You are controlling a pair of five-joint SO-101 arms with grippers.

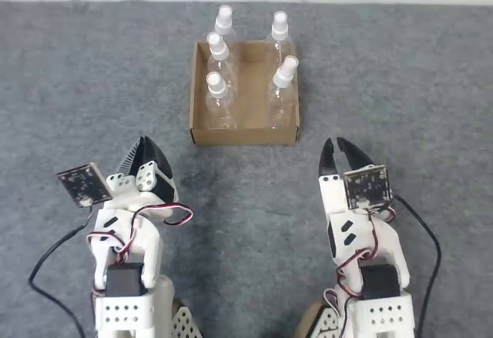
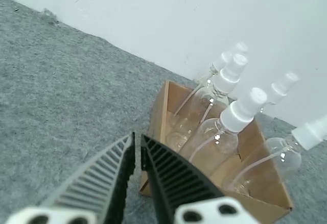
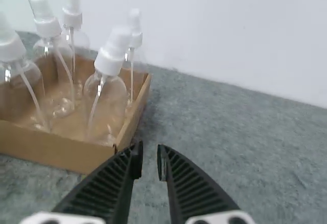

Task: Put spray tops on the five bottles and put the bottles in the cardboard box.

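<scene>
The clear bottles (image 1: pixel 220 105) are showing white spray tops (image 1: pixel 217 84), the cardboard box (image 1: pixel 245 134) is showing plain brown — and the carpet (image 1: pixel 85 84) is looking a flecked grey.

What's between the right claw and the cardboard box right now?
Only bare grey carpet lies between the right claw and the cardboard box; the high view shows the stretch.

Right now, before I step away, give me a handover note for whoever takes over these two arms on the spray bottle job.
Left pincer: shut, empty, above the carpet, short of the cardboard box.
Right pincer: slightly open, empty, also short of the box.
Done: all five bottles wear spray tops; three clearly stand in the box.
To do: check the two far bottles; I cannot tell if they sit inside the back wall.
</scene>
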